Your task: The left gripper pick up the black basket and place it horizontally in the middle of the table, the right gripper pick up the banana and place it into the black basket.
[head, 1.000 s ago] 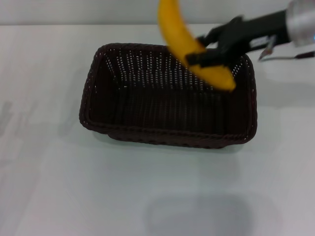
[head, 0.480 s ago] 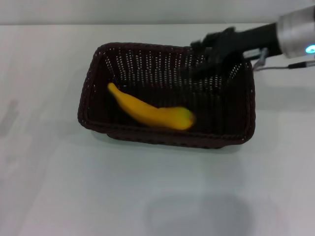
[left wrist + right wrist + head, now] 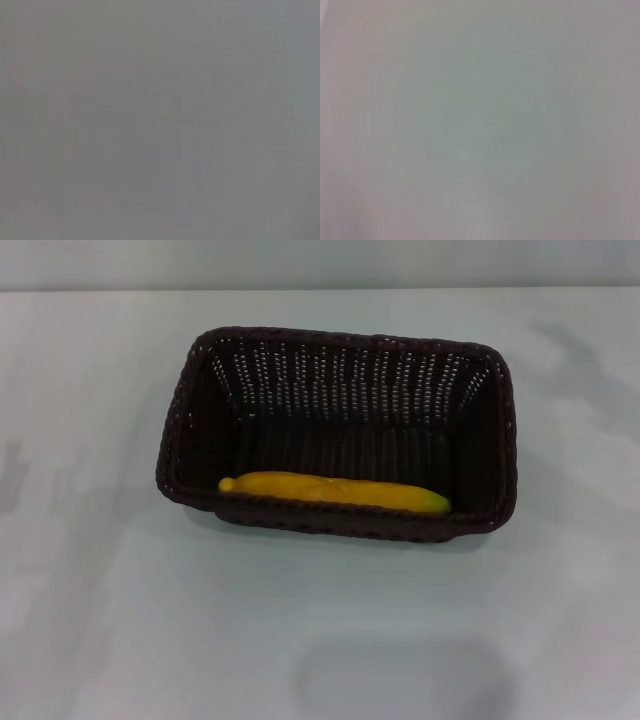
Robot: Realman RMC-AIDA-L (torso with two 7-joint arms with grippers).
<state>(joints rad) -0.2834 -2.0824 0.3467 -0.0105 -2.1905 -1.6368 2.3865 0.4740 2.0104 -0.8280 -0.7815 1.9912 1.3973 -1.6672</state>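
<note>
Moved: right end effector's gone from view, so can't tell its grip; left one unseen too.
Bench: plain white smooth bench [image 3: 90,620].
Basket: big dark woven wicker basket [image 3: 340,345], mid-bench, lengthwise across.
Banana: ripe yellow curved banana [image 3: 335,492] inside, along near wall.
Tip: looks done, just retreat clear.

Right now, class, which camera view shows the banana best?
The head view. There the banana lies full length inside the basket, along its near wall. Both wrist views show only a blank pale surface, with no banana at all.

Banana [image 3: 335,492] dropped into black basket [image 3: 500,440]; right gripper gone.
</note>
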